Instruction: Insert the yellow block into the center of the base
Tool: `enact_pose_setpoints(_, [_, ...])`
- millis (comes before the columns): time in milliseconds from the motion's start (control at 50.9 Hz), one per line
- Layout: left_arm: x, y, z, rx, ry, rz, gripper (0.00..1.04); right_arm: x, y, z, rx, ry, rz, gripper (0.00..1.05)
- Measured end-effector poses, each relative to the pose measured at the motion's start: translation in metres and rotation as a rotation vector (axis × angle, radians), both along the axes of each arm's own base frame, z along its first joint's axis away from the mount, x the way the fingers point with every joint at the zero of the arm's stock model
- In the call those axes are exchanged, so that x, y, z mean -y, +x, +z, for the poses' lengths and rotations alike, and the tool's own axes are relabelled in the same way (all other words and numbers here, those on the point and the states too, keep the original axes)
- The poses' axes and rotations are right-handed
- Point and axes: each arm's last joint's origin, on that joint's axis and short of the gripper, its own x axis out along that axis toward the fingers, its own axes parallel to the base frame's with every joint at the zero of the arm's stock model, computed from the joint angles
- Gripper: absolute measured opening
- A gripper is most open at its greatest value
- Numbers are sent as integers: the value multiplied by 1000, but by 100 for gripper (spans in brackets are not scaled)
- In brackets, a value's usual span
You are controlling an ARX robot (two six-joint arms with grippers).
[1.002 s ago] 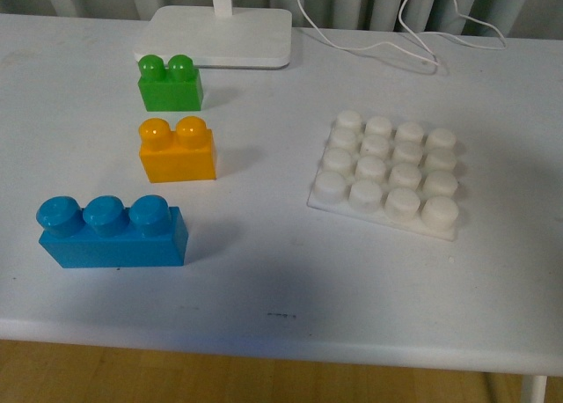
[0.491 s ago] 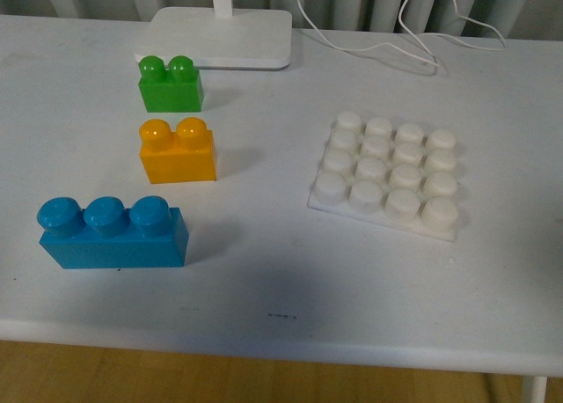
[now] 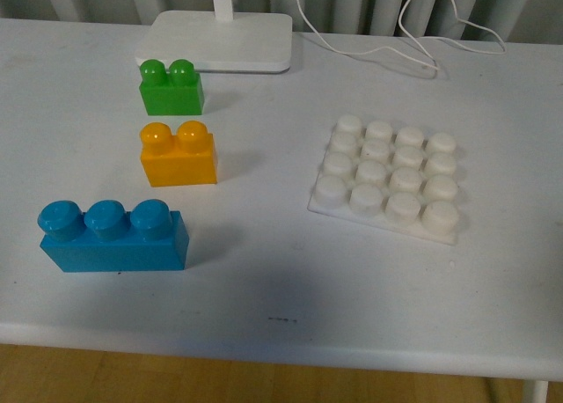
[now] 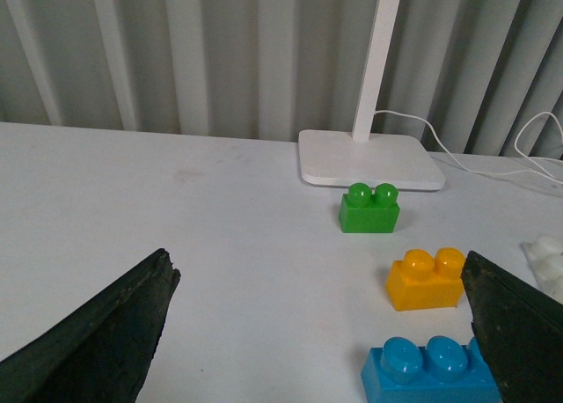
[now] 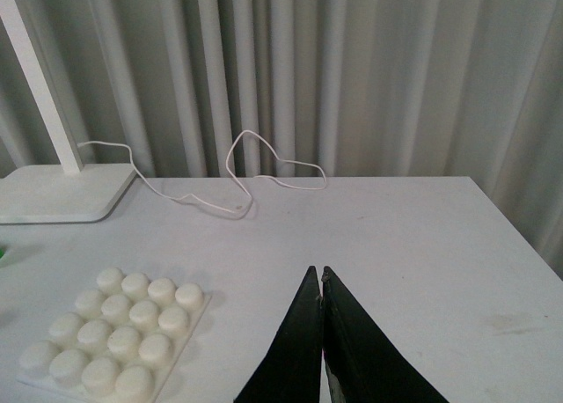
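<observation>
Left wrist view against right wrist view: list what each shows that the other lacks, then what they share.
Left wrist only: the yellow block, the blue brick and the left gripper, open. Right wrist only: the right gripper, shut and empty. Shared: the lamp foot, the white table and the base, whole in the right wrist view but only an edge in the left.

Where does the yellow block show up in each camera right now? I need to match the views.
Front view: the yellow block stands left of centre, between the green brick and the blue brick.
Left wrist view: the yellow block is again between the green brick and the blue brick.
Right wrist view: not in it.
Shared landmark: the white lamp foot, seen in all three.
</observation>
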Motion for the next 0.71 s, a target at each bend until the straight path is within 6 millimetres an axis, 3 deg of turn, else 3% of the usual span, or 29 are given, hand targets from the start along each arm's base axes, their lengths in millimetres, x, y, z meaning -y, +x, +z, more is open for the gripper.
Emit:
enact_pose_setpoints(393, [0, 0, 0, 0, 0, 0, 98, 0, -10, -20, -3, 0, 1, 1])
enact_pose_setpoints(707, [0, 0, 0, 0, 0, 0, 98, 0, -11, -19, -1, 0, 1, 1])
